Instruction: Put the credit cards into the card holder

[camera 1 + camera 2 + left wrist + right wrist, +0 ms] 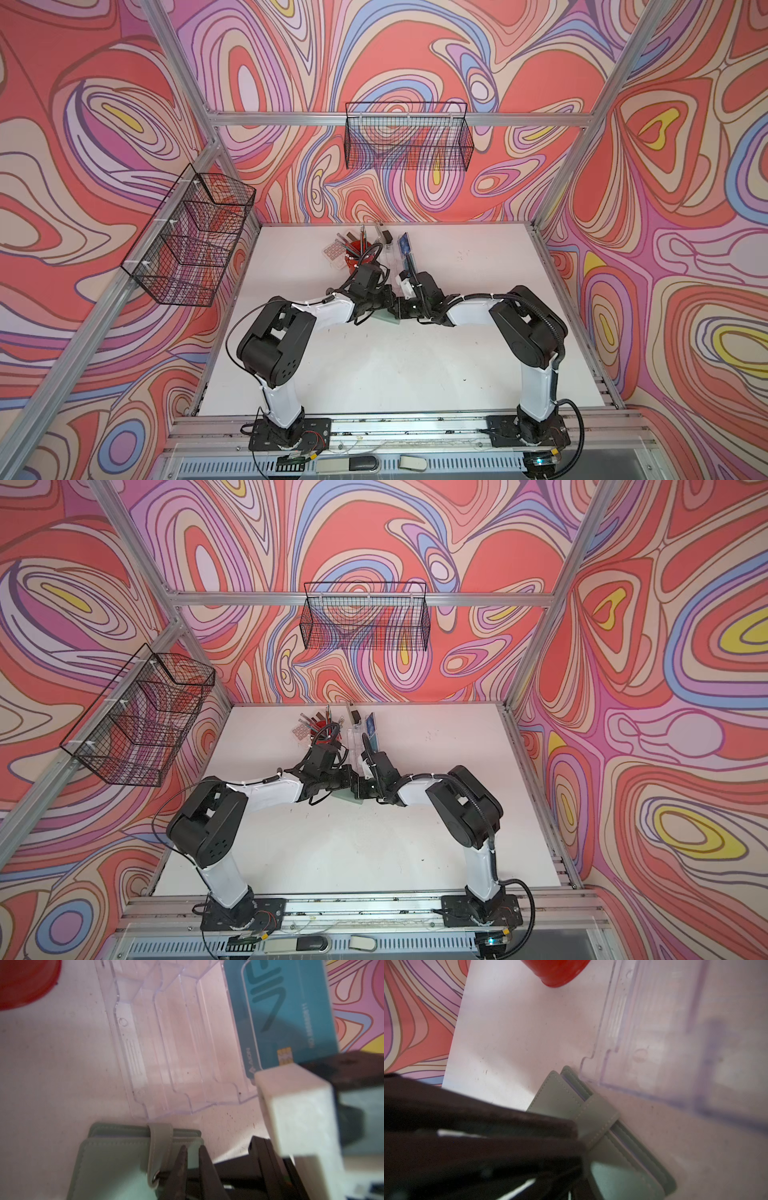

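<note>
One card holder point(116, 1159), closed with its strap across, is laid on the desk point(52, 1064) just beside the clear stand point(176, 1053), in which a teal credit card point(291, 1012) is stood. At its edge the left gripper point(193, 1165) is narrowed, grip not confirmable; the right gripper point(579, 1142) is shut. Opening is judged the step in hand, and the strap is to be unsnapped next.

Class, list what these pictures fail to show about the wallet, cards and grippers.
left gripper: wallet between fingers, gripped or not unclear.
right gripper: right wrist view, blurred.
wallet: both top views, mostly under the grippers.
teal card: left wrist view, cut by top edge.
</note>
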